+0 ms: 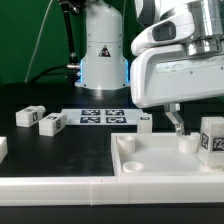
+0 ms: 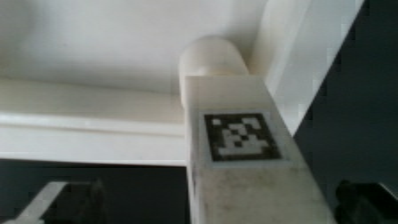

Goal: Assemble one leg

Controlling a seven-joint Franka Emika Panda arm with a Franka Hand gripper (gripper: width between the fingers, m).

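Leg [image 2: 231, 150]: white block-like peg with a black-and-white tag on one face, filling the wrist view, its rounded end against the tray's [image 2: 107, 60] corner. In the exterior view the same leg [image 1: 213, 135] stands upright at the tray's [image 1: 165, 160] near right corner, at about 3 o'clock in the frame, tag facing the camera.

Gripper [image 1: 176, 122]: hangs at about 2 o'clock, above the tray's back rim. Jaws spread wide and holding nothing; the dark fingers [image 2: 54, 203] flank the leg in the wrist view without touching it (only their tips show).

Tray: big white square part on the black table [image 1: 60, 150], with a round socket [image 1: 128, 145] at its near corner.

Spare legs: two loose pieces at 9 o'clock, [image 1: 28, 117], [image 1: 51, 123] and one cut off by the edge [image 1: 3, 148]; another [image 1: 146, 124] just behind the tray.

Marker board [image 1: 101, 116]: flat on the table at centre, between the spare legs and the gripper.
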